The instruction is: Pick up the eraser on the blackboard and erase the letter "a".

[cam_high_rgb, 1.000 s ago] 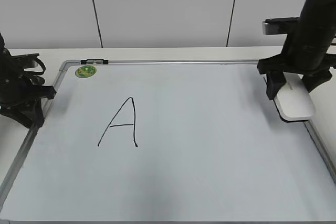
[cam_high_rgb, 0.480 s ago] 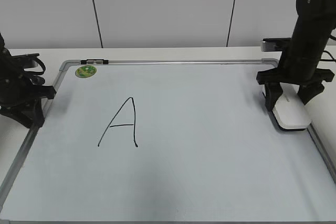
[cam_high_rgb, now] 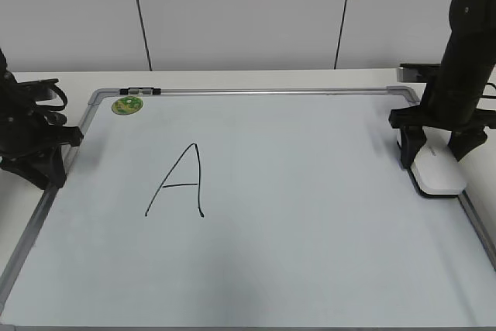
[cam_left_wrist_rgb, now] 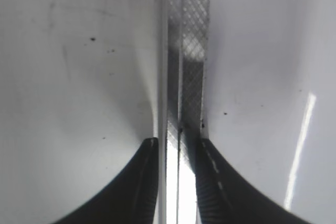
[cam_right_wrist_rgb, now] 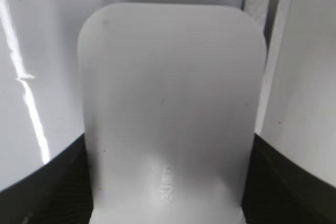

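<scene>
The blackboard (cam_high_rgb: pixel 310 215) lies flat on the table. The white eraser (cam_high_rgb: pixel 439 175) rests flat on it at the right edge. My right gripper (cam_high_rgb: pixel 437 162) stands over the eraser with a finger on each side. In the right wrist view the eraser (cam_right_wrist_rgb: pixel 168 93) fills the gap between the fingers (cam_right_wrist_rgb: pixel 168 182), which touch its sides. No small letter "a" shows on the board. My left gripper (cam_high_rgb: pixel 48 170) is at the board's left edge. In the left wrist view its fingers (cam_left_wrist_rgb: pixel 176 148) sit narrowly around the silver frame (cam_left_wrist_rgb: pixel 185 51).
A large capital "A" (cam_high_rgb: pixel 182 180) is drawn left of the board's middle. A round green magnet (cam_high_rgb: pixel 126 105) sits at the far left corner, with a small black clip (cam_high_rgb: pixel 141 91) on the frame beside it. The white table (cam_high_rgb: pixel 232 79) surrounds the board.
My right gripper has moved down and to the right with the eraser. The eraser went from tilted and raised to lying flat at the board's right edge. The left arm has not moved.
</scene>
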Robot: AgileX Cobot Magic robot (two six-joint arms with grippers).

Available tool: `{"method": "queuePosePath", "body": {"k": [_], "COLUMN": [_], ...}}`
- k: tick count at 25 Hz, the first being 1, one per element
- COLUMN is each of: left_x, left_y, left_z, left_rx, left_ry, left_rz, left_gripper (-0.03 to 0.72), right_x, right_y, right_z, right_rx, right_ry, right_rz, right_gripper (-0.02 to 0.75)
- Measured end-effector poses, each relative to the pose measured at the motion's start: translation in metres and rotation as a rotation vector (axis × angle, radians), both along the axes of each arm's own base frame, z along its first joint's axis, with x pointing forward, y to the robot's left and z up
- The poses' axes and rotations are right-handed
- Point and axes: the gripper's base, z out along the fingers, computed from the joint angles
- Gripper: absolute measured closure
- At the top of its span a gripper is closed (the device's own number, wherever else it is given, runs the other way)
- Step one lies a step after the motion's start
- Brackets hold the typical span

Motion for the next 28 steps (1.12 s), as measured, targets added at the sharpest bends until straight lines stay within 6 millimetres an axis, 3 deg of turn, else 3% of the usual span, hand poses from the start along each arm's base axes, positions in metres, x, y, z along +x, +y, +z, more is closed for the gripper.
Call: {"method": "queuePosePath", "body": {"k": [15, 22, 28], "left_x": [0.000, 0.000, 0.001], "left_y": [0.000, 0.000, 0.000], "left_z": [0.000, 0.000, 0.000], "left_rx": [-0.002, -0.003, -0.004], "left_ry": [-0.001, -0.003, -0.001], "left_rz": [-0.003, -0.003, -0.004], "left_gripper": [0.502, 0.502, 0.500], "right_x": [0.000, 0.000, 0.010], "right_y": [-0.001, -0.002, -0.002], "right_z": [0.000, 0.001, 0.016], "right_rx": [-0.012, -0.018, -0.019], "right_ry": [0.000, -0.001, -0.058], "right_rz": [0.009, 0.011, 0.009], "right_gripper": [0.199, 0.095, 0.085]}}
